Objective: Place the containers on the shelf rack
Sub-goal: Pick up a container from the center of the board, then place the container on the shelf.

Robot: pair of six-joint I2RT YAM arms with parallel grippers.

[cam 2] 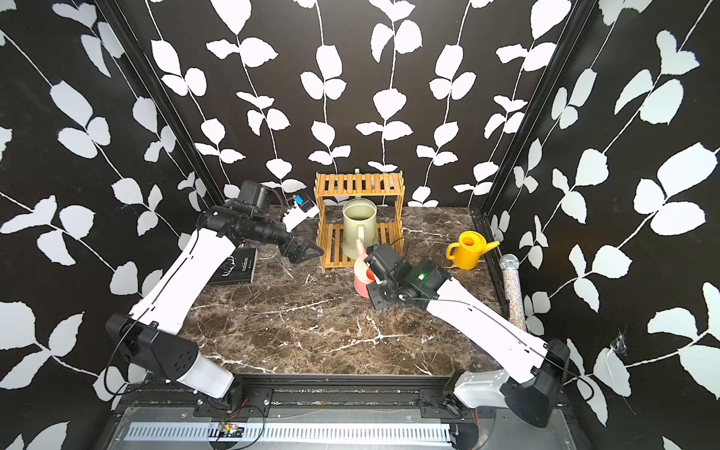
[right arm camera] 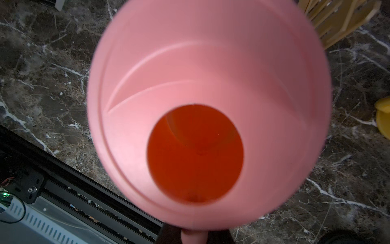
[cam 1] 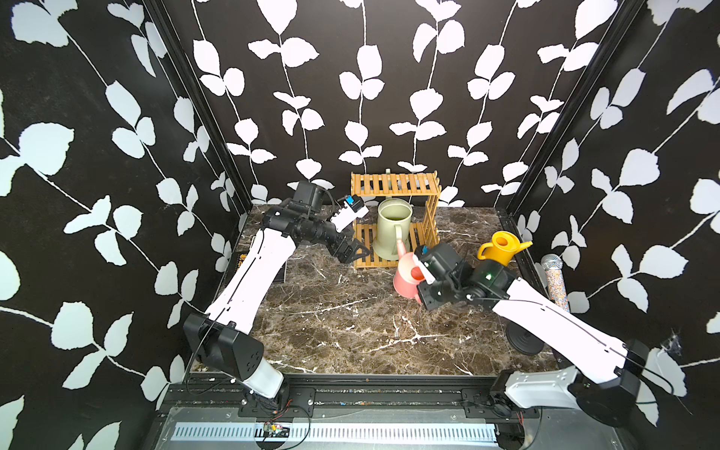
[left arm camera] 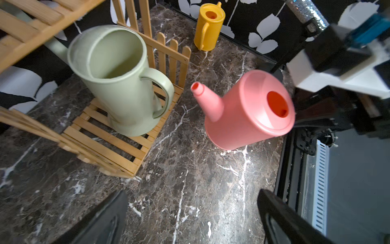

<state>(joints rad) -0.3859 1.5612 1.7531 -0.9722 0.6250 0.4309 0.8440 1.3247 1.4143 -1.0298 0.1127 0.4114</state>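
The right end effector is clamped on the handle of the tilted pink can near the rack; the left end effector gapes wide, empty.

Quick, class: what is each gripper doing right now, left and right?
Left gripper: open, holding nothing.
Right gripper: closed on the pink watering can.

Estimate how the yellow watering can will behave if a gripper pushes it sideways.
Probably light: the yellow can looks like hollow, thin plastic. It likely slides on the smooth marble table, or tips, since it stands taller than wide.
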